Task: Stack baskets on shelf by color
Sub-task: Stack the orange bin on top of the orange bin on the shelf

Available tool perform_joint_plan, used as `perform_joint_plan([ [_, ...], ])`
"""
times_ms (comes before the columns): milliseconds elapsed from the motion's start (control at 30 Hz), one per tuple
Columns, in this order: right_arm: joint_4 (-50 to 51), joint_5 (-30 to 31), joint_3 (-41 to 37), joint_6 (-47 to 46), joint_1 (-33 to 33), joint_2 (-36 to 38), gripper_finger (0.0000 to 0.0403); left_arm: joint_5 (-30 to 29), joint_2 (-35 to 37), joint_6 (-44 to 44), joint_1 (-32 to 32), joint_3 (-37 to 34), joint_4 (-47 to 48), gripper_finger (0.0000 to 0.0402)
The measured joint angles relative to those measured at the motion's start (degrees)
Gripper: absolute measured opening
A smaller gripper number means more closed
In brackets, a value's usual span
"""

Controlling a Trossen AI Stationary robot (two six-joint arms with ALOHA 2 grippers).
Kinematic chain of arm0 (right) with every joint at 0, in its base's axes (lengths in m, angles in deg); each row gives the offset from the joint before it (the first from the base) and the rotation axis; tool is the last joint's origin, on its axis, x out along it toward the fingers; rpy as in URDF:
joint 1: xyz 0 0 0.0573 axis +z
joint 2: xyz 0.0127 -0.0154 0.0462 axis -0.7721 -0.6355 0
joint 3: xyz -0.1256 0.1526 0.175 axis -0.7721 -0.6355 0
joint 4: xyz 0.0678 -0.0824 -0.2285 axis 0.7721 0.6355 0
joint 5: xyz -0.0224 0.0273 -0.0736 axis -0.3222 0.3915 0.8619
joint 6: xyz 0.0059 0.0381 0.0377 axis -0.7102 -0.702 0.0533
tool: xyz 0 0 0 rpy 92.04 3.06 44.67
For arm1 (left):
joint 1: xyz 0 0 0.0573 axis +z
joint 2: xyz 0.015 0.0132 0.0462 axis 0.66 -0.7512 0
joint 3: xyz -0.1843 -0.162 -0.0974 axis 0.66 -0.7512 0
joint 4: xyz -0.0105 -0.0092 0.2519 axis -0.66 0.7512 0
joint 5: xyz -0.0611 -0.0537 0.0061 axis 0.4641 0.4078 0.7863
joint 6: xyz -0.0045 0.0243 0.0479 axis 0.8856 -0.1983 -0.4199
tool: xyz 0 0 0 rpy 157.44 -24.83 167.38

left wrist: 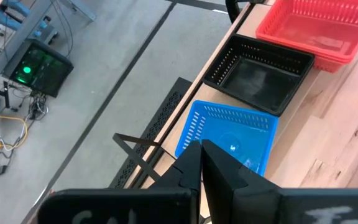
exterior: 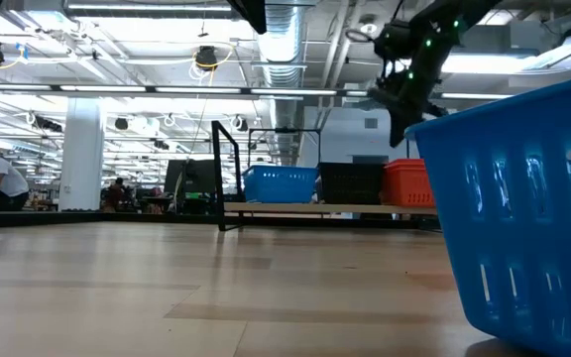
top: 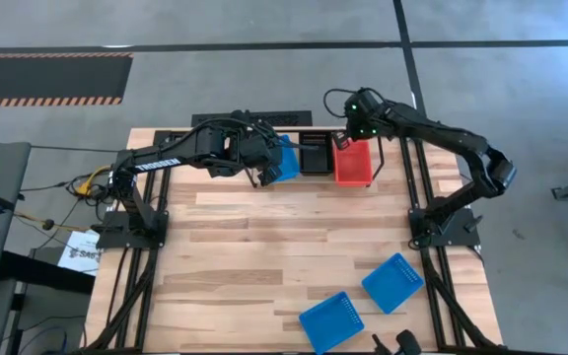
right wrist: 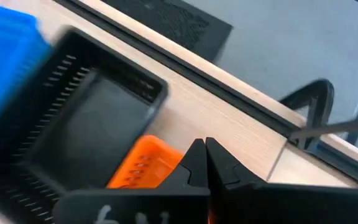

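Note:
On the shelf [exterior: 295, 207] at the table's far edge, three baskets stand side by side on their bottoms: a blue basket [top: 284, 160], a black basket [top: 316, 155] and a red-orange basket [top: 353, 164]. My left gripper [left wrist: 201, 155] is shut and hangs well above the blue basket [left wrist: 232, 130], touching nothing. My right gripper [right wrist: 204, 151] is also shut. It hovers over the far end of the red-orange basket [right wrist: 143, 167], and in the low view its fingers [exterior: 397, 127] are clear above the basket [exterior: 409, 183].
Two more blue baskets [top: 392, 282] [top: 330, 320] lie on the plank tabletop near its front right; one of them [exterior: 523, 198] fills the low view's right side. The shelf's black upright end loop [right wrist: 309, 102] stands close to my right gripper. The table's middle is bare wood [top: 264, 247].

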Motion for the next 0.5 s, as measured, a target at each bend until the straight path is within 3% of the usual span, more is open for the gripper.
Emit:
perform_joint_plan([
  [100,1.32,-4.51,1.61,0.26,1.34,1.62,0.0,0.0,0.0,0.26,0.0,0.0,0.0,0.0],
  [267,10.67,-17.89,1.96,2.62,5.82,4.17,0.0,0.0,0.0,0.52,0.02,0.0,0.0,0.0],
  [500,26.58,-19.05,1.86,7.1,16.75,5.63,0.0,-0.34,0.0,0.97,0.02,0.0,0.0,0.0],
])
